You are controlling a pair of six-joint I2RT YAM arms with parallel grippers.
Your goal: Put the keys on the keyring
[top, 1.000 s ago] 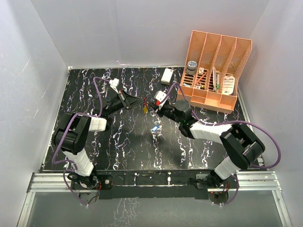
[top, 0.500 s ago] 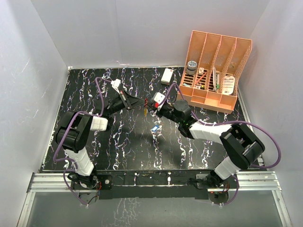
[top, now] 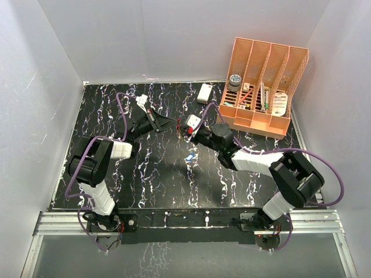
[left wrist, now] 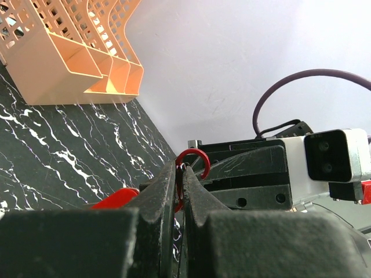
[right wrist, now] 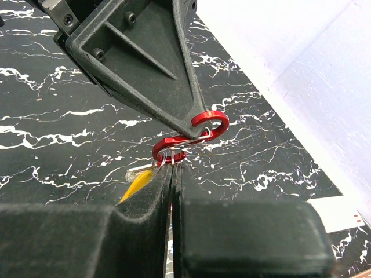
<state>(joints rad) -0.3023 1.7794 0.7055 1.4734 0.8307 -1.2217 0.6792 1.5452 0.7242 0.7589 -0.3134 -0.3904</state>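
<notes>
red keyring [right wrist: 194, 134] hangs between the two arms over the black marbled table [top: 145, 174]. the left gripper [left wrist: 181, 174] has its jaws closed on the upper hook, and the right gripper [right wrist: 173, 171] is closed on the lower loop. a yellow key [right wrist: 138, 182] shows just beside those fingers, and a blue-and-white key [top: 189, 157] lies on the table nearby
</notes>
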